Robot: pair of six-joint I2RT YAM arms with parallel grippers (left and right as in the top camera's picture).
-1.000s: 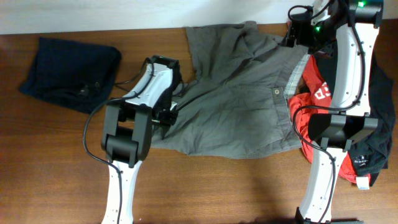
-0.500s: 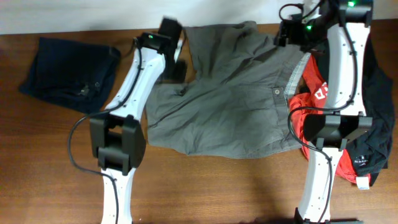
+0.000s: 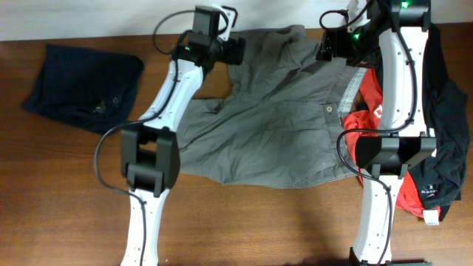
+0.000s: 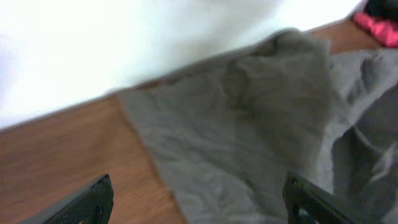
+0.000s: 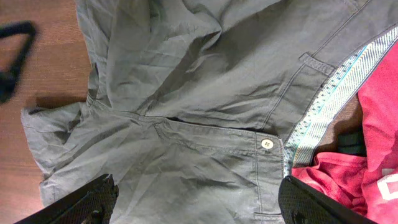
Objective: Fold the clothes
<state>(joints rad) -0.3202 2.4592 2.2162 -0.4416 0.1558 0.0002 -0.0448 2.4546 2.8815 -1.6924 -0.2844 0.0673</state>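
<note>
The clothes, grey-olive shorts (image 3: 277, 118), lie spread over the middle of the table with the buttoned waistband (image 5: 267, 144) toward the right. My left gripper (image 3: 234, 51) hovers over the far-left leg near the table's back edge. In the left wrist view the left gripper (image 4: 199, 205) is open, with only the shorts' cloth (image 4: 249, 137) below it. My right gripper (image 3: 327, 46) hangs over the far-right part of the shorts. In the right wrist view the right gripper (image 5: 196, 205) is also open, above the shorts' front (image 5: 186, 124), holding nothing.
A dark navy garment (image 3: 85, 85) lies at the far left. A red T-shirt (image 3: 369, 111) and a black T-shirt (image 3: 447, 148) are piled at the right, touching the waistband. The red cloth (image 5: 373, 155) shows beside my right finger. A white wall (image 4: 124, 43) borders the back edge.
My left arm swung from the shorts' near-left leg up to the far edge, and its jaws opened, leaving that leg flat. My right gripper shifted slightly left.
</note>
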